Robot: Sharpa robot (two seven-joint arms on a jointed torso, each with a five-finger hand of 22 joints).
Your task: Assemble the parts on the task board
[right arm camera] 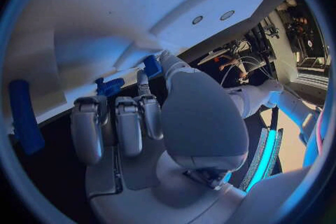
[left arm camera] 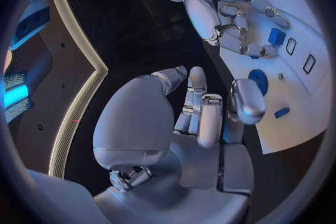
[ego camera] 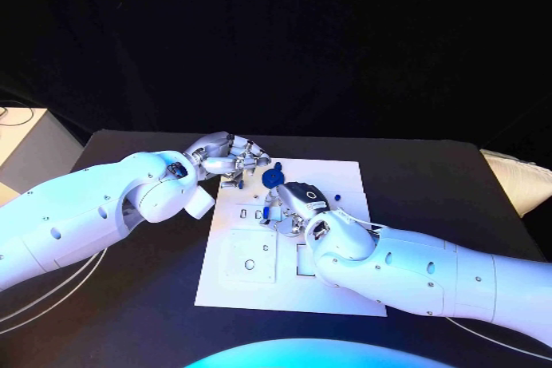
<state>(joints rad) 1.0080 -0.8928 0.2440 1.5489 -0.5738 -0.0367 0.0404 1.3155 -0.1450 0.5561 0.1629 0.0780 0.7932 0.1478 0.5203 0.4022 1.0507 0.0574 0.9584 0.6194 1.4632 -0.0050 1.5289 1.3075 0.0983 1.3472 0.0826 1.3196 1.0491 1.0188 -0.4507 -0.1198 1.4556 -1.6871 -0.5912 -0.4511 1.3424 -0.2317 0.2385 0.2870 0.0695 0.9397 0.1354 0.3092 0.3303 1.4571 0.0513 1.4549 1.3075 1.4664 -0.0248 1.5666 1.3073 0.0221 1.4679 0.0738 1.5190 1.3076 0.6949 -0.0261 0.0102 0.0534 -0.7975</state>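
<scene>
Left hand (left arm camera: pixel 203 117) fills centre frame, fingers curled, empty — right hand (left arm camera: pixel 234 22) upper right over the task board (left arm camera: pixel 308 106), touching a blue part (left arm camera: pixel 277 37)

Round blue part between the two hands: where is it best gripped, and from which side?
Grip the round blue part by its rim, coming from above: it seems to lie flat on the task board, so only the edge offers hold. The left hand is nearest.

1. The black table (ego camera: pixel 437 184) carries everything, its dark top running out to all sides.
2. The white task board (ego camera: pixel 333 292) lies flat on it at the middle, long side running from the near edge toward the far edge.
3. Thin white cables (ego camera: pixel 46 300) trail over the tabletop's near left part.
</scene>
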